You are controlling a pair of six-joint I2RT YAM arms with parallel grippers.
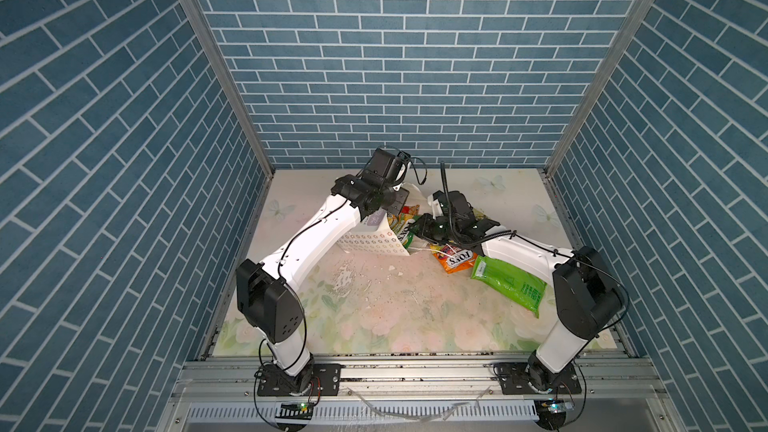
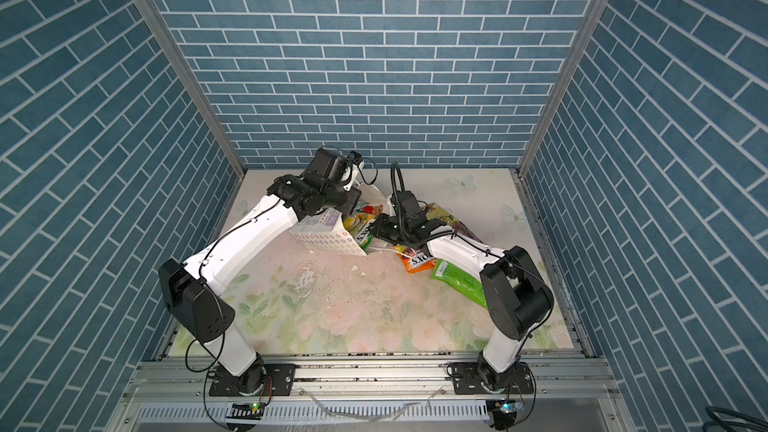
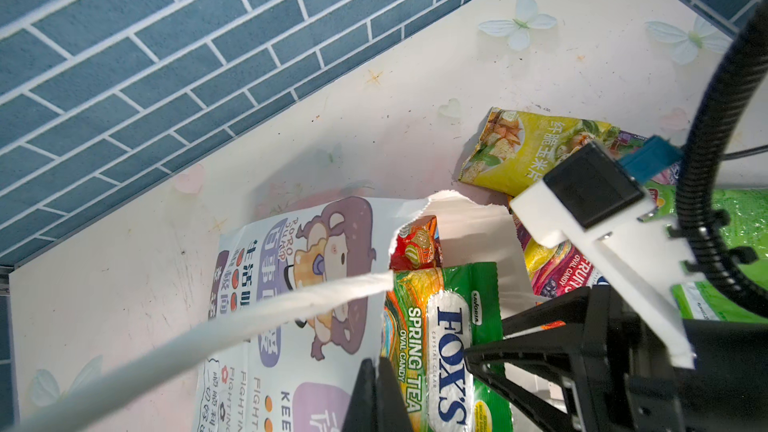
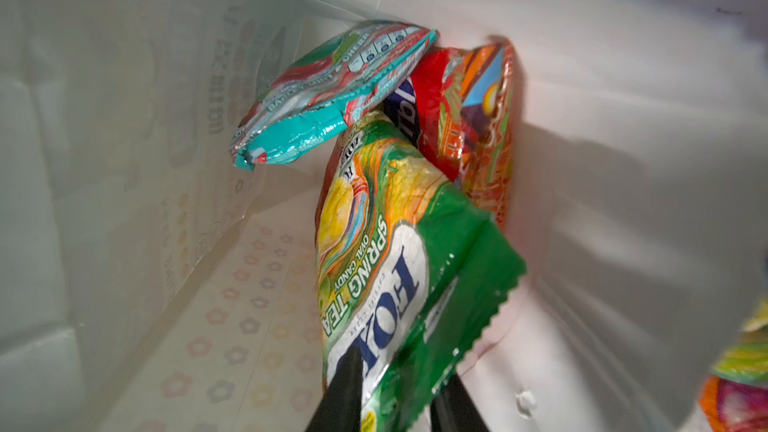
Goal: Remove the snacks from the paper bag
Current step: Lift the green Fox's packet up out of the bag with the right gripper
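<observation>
In both top views the paper bag (image 1: 374,241) (image 2: 328,238) lies on its side on the flowered surface (image 1: 374,309), a little toward 11 o'clock of the middle, with its mouth opening toward 3 o'clock. The left gripper (image 3: 374,392) has its jaws together on the upper rim of the bag's mouth, and a white cord handle (image 3: 249,322) runs taut from that rim.

The right gripper (image 4: 403,367) reaches into the mouth from 3 o'clock. Its jaws stand apart, with the serrated end of the green FOX'S packet (image 4: 382,263) (image 3: 440,347) (image 1: 402,236) between them, one finger in front of the packet and one behind. That packet is still inside the bag, its end near the mouth. Deeper inside, a teal packet (image 4: 332,89) and a red packet (image 4: 457,110) rest against the bag's bottom.

Four snacks lie outside on the surface. An orange FOX'S packet (image 1: 455,261) sits at 4 o'clock of the mouth, the large bright green packet (image 1: 511,284) just beyond it, a yellow packet (image 3: 528,147) at 2 o'clock, and a purple packet (image 3: 557,272) beside the yellow one, partly under the right arm.
</observation>
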